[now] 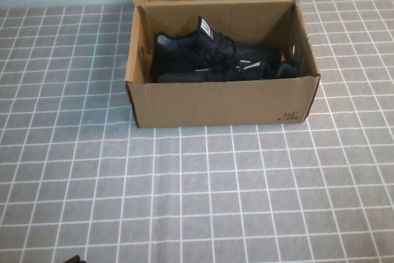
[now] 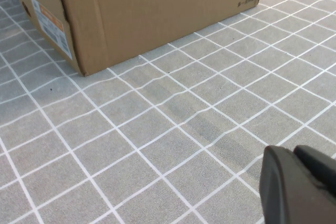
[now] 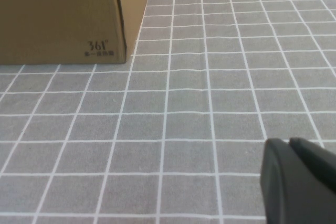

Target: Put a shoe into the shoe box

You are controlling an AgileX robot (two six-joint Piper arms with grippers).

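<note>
Shoes [image 1: 215,60] lie lengthwise across the open box [image 1: 221,103], task apparently done. Left gripper [image 2: 296,184] and right gripper [image 3: 294,179] sit low near the table's [image 1: 184,201] near edge, well short of the box, fingers together, holding nothing.

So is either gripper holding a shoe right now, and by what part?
Nothing is held. The left gripper and right gripper are both shut on nothing, low over the tablecloth in front of the shoe box. The shoes lie inside it.
</note>
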